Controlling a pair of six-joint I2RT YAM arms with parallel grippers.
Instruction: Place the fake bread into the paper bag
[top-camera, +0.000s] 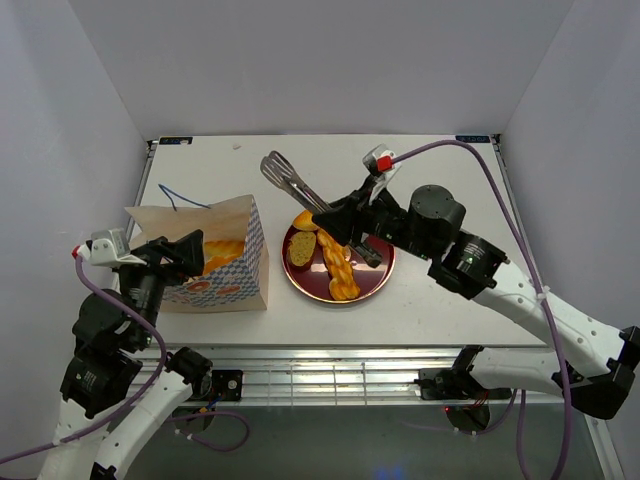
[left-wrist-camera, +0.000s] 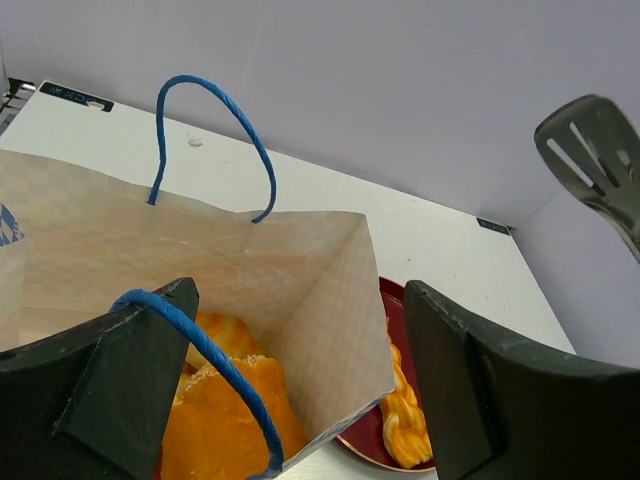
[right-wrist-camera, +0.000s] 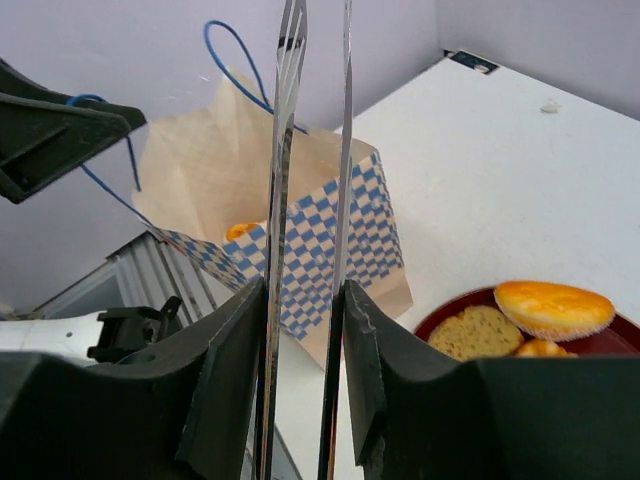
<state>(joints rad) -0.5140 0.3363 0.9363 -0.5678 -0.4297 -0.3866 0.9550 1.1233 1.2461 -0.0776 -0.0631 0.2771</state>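
The paper bag (top-camera: 215, 262) stands open at the left, with fake bread (top-camera: 224, 250) inside; that bread also shows in the left wrist view (left-wrist-camera: 230, 400). My left gripper (top-camera: 188, 253) is open at the bag's mouth (left-wrist-camera: 300, 300), and a blue cord handle (left-wrist-camera: 200, 345) lies over its left finger. A dark red plate (top-camera: 372, 283) holds a braided stick (top-camera: 338, 268), a slice (top-camera: 301, 249) and a bun (top-camera: 305, 220). My right gripper (top-camera: 338, 222) is shut on metal tongs (top-camera: 288, 178) above the plate. The tongs (right-wrist-camera: 285, 150) are empty, their tips pointing toward the far left of the table.
White walls close in the table on three sides. A metal rail (top-camera: 340, 365) runs along the near edge. The bag's far handle (left-wrist-camera: 215, 110) stands upright. The tongs' tip (left-wrist-camera: 600, 150) hangs to the right of the bag. The left arm (right-wrist-camera: 50, 130) is at the bag's left side.
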